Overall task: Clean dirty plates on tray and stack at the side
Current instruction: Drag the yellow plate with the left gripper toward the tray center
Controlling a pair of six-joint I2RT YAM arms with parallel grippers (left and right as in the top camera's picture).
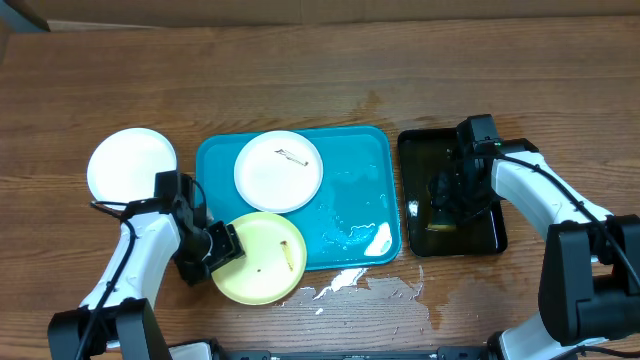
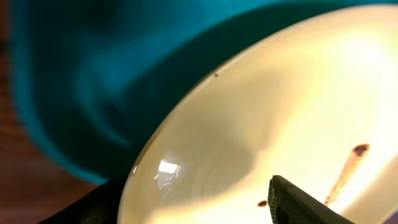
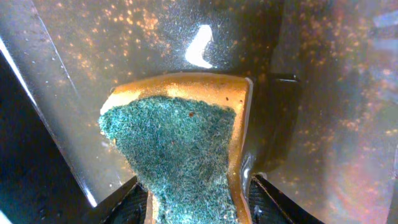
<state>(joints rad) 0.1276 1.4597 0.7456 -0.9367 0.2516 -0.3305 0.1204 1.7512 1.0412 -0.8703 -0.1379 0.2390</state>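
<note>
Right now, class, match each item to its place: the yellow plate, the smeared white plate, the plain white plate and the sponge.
Column 1
1. pale yellow plate
2. smeared white plate
3. plain white plate
4. sponge

Column 2
a. on the wooden table, left of the turquoise tray
b. in the right gripper, at the black tray
c. wholly inside the turquoise tray
d. overhanging the turquoise tray's front edge

Pairs: 1-d, 2-c, 3-a, 4-b
</note>
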